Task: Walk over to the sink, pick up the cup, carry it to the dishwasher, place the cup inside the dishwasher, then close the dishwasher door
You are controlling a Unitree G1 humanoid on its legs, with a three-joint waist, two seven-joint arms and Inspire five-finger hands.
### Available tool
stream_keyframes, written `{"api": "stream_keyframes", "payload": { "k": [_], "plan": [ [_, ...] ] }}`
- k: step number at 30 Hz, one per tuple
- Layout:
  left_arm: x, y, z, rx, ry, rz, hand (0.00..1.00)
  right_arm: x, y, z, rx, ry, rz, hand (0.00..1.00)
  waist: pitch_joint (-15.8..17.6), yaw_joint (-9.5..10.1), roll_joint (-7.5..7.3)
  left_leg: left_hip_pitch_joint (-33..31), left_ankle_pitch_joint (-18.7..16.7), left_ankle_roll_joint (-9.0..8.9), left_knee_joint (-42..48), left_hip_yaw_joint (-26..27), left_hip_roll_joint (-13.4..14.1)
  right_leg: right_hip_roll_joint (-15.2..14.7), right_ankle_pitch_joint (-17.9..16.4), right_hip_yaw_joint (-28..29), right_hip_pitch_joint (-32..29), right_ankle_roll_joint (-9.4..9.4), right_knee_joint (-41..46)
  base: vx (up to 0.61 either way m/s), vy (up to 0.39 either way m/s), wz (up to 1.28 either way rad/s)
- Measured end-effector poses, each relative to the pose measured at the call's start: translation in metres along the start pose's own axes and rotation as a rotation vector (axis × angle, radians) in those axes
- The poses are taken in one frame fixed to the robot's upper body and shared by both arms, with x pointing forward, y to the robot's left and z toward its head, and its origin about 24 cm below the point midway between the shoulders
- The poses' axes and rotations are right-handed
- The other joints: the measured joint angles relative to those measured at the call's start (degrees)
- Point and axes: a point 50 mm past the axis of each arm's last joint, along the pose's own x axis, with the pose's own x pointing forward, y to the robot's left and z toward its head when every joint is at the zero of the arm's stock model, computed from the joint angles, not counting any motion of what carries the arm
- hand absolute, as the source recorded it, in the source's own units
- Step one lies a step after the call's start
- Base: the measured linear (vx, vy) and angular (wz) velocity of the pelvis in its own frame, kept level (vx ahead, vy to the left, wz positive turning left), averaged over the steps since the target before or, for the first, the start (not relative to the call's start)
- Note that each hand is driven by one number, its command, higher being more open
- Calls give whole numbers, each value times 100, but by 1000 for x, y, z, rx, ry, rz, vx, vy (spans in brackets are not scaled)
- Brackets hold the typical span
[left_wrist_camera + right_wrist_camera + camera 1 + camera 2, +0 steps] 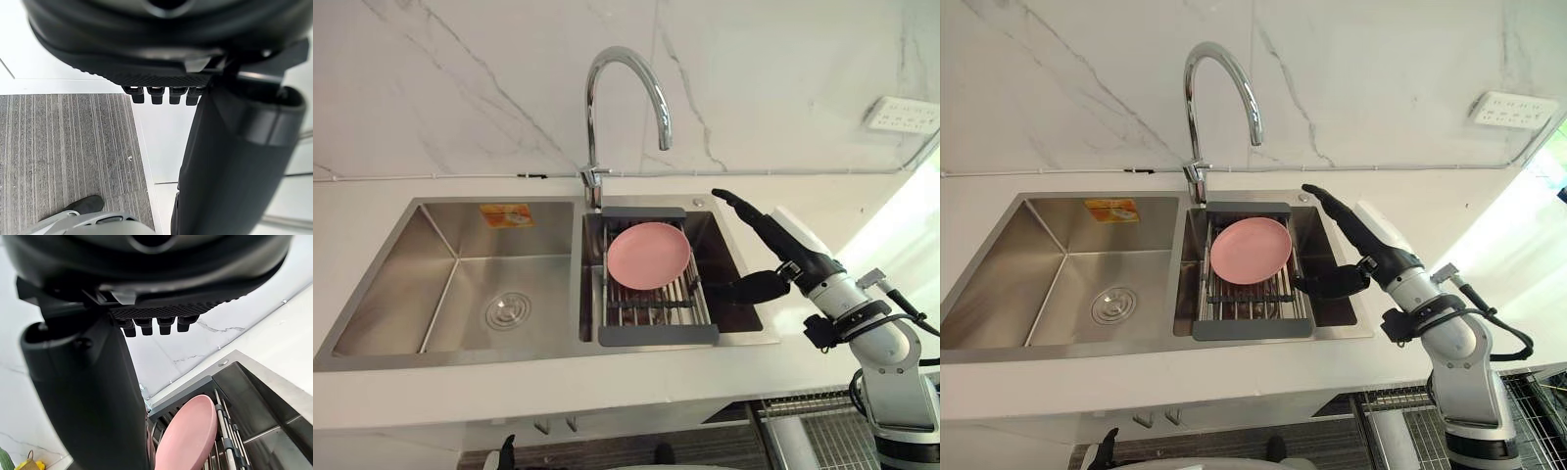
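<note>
Right hand (88, 396) is beside the pink plate (188, 435).

Right arm (893, 367) comes up from low on the right with the right hand (783, 250) stretched forward: fingers (736, 206) straight, thumb (751, 287) splayed out wide, holding nothing. Left hand (166, 63) hangs low at the side, fingers relaxed and empty too.

A white stone countertop (372, 211) holds a stainless steel double sink (460, 284) with a curved chrome tap (591, 117). A grey slatted rack (658, 335) spans the right basin, carrying a round pink plate (649, 256).
</note>
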Motion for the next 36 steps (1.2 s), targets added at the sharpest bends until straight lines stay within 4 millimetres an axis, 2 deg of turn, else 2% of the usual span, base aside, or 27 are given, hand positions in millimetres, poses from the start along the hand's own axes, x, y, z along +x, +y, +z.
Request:
{"api": "stream_keyframes", "payload": {
  "k": [6, 12, 18, 22, 27, 32, 36],
  "plan": [
    [0, 0, 0, 0, 0, 0, 100, 2, 0, 4, -167, 7, 23, 100, -11, 6, -8, -26, 27, -36, -8, 1, 10, 19, 15, 15, -51, -10, 0, 2, 3, -2],
    [1, -1, 1, 4, 6, -2, 100, 16, 3, 20, -296, -74, 25, 100, -28, 17, -28, -29, 69, -29, -6, -13, -13, 3, 23, 18, -55, -5, -1, -3, 4, -1],
    [1, -1, 2, 6, 10, -3, 100, 27, 17, 32, -434, -117, 49, 100, -30, 57, -31, -68, 108, -22, -8, -85, -33, -37, 37, -68, -52, 2, -2, -28, 0, 7],
    [2, -1, 4, 10, 5, -5, 100, 34, 24, 32, -513, -113, 83, 100, -31, 143, -32, -84, 113, -20, -9, -134, -29, -39, 55, -113, -48, -14, -4, -35, -7, 7],
    [3, 0, 6, 20, 1, -10, 100, 43, 38, 25, -546, -88, 153, 100, -26, 176, -41, -109, 127, -26, -24, -184, -26, -41, 71, -160, -49, -25, -8, -39, -5, 5],
    [4, 0, 7, 35, -5, -24, 100, 48, 64, -1, -531, 24, 284, 100, -20, 182, -48, -106, 178, -51, -86, -247, -19, -39, 67, -225, -54, -22, -9, -15, -4, 6],
    [5, -1, 9, 36, -8, -31, 100, 50, 66, -16, -514, 106, 293, 100, -11, 235, -50, -94, 188, -57, -90, -271, -17, -39, 65, -249, -53, -19, -9, 3, 4, 3]
  ]
}}
